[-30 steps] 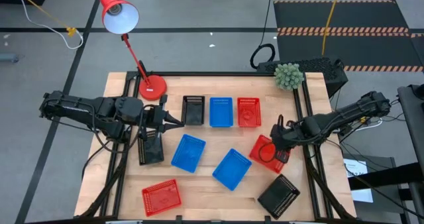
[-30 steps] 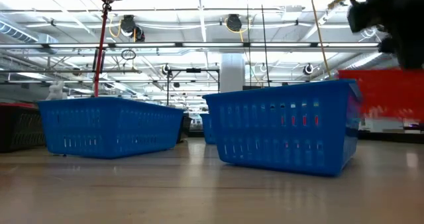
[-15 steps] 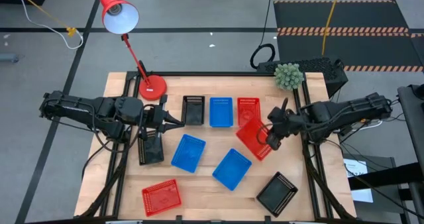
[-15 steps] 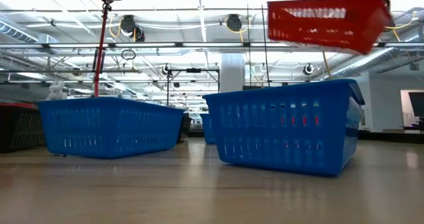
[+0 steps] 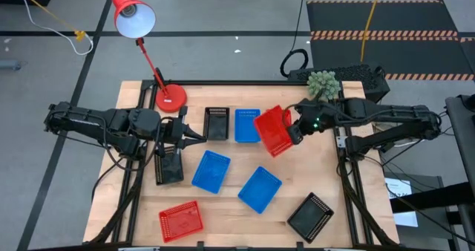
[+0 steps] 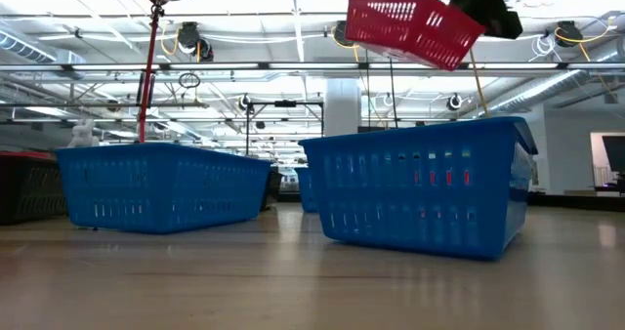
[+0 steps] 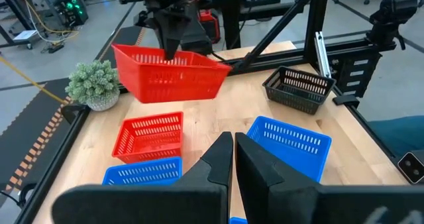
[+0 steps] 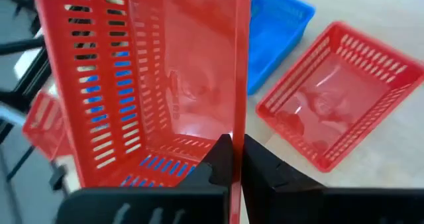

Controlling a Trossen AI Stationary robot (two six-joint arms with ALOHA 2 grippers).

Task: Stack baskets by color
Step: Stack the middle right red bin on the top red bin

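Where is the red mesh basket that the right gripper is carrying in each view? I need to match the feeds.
High view: the red perforated plastic basket is lifted, right of centre, in the right gripper.
Low view: top, right of centre, tilted.
Left wrist view: upper left, airborne.
Right wrist view: fills the left half.
Shared landmark: the second red basket lying beneath it.
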